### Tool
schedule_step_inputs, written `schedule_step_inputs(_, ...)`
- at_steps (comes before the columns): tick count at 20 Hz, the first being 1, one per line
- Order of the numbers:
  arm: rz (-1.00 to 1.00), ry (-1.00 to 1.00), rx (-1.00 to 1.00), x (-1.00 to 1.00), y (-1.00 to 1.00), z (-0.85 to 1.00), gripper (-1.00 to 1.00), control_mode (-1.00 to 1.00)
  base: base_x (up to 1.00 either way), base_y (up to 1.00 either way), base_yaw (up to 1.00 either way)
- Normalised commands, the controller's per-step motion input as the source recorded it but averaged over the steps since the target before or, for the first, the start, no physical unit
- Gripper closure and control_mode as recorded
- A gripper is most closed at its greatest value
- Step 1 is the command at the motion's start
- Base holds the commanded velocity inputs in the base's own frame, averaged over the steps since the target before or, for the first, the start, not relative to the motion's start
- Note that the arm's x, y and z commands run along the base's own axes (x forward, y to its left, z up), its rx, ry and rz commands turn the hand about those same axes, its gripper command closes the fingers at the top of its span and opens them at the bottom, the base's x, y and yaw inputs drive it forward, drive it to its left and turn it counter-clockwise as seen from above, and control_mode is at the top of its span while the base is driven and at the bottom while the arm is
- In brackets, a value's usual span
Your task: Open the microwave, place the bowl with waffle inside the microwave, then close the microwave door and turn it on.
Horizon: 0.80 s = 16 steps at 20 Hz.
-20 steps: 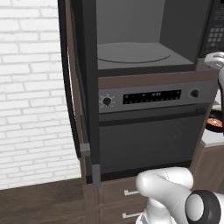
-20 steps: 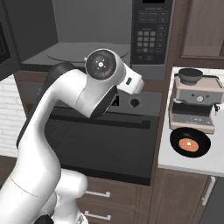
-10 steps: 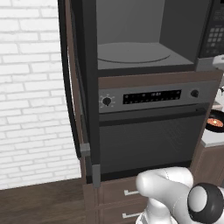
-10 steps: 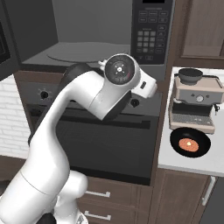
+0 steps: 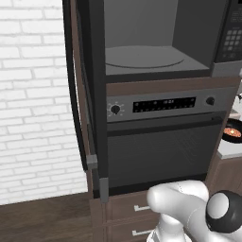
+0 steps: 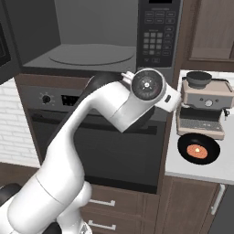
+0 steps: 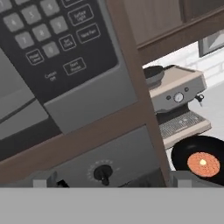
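Left base view: the microwave (image 5: 156,52) fills the upper frame with its cavity exposed and the round turntable (image 5: 144,56) bare. The microwave door (image 5: 97,94) stands swung wide open at 9 o'clock, seen edge-on. The keypad panel (image 5: 232,33) sits at 2 o'clock. Below is the oven (image 5: 160,142) with its display strip and knobs. The bowl (image 5: 233,133), black with an orange waffle inside, rests on the counter (image 5: 231,149) at 3 o'clock.

Right base view: the arm bends up across the oven front, its wrist (image 6: 148,87) just below the keypad panel. At 3 o'clock the coffee machine (image 6: 203,105) stands on the counter, and the bowl lies just in front of it, at 4 o'clock.

Hand view: the gripper (image 7: 111,180) has its jaws spread wide, holding nothing. The keypad panel is at 11 o'clock, an oven knob (image 7: 103,173) at 6 o'clock, the bowl at 4 o'clock.
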Motion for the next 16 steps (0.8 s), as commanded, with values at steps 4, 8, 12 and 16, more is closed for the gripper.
schedule_step_inputs(4,-0.02,0.00,0.00,0.14,-0.49,-0.18,-1.00,-1.00,0.00,0.00,0.00)
schedule_step_inputs(8,-0.04,0.03,0.00,0.12,-0.56,-0.30,-1.00,-1.00,0.00,0.00,0.00)
schedule_step_inputs(12,-0.04,0.03,0.00,0.00,-0.53,-0.30,-1.00,-1.00,0.00,0.00,0.00)
schedule_step_inputs(16,-0.06,0.11,0.00,0.02,-0.61,-0.56,-1.00,-1.00,0.00,0.00,0.00)
